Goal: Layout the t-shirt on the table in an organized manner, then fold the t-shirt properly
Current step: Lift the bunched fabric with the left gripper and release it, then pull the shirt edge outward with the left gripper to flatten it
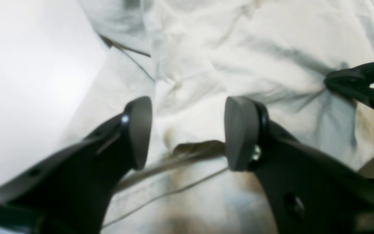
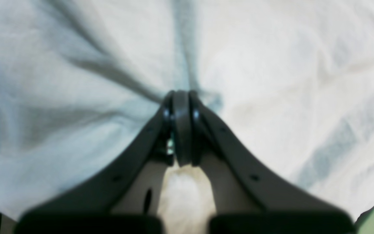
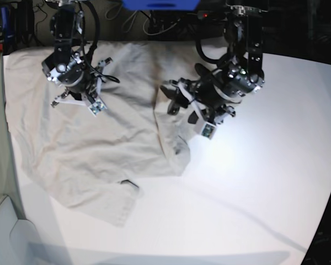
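T-shirt [image 3: 94, 143] spread rumpled on the table [image 3: 254, 187], one arm pinching it, the other poised over its edge.

The right gripper [image 2: 181, 97] is clamped shut on a tuck of shirt, with creases running out from the pinch; judging by that, it anchors or tensions the cloth so the body can be drawn flat. The left gripper [image 1: 187, 130] stands with its jaws apart and nothing between them, just above the shirt's border toward the table's middle, probably lining up a grab on that bunched side. Both wrist views are blurred: the dark strip under the left gripper may be a hem or the collar, which cannot be told. The shirt's far edge is only partly hidden behind the arms.
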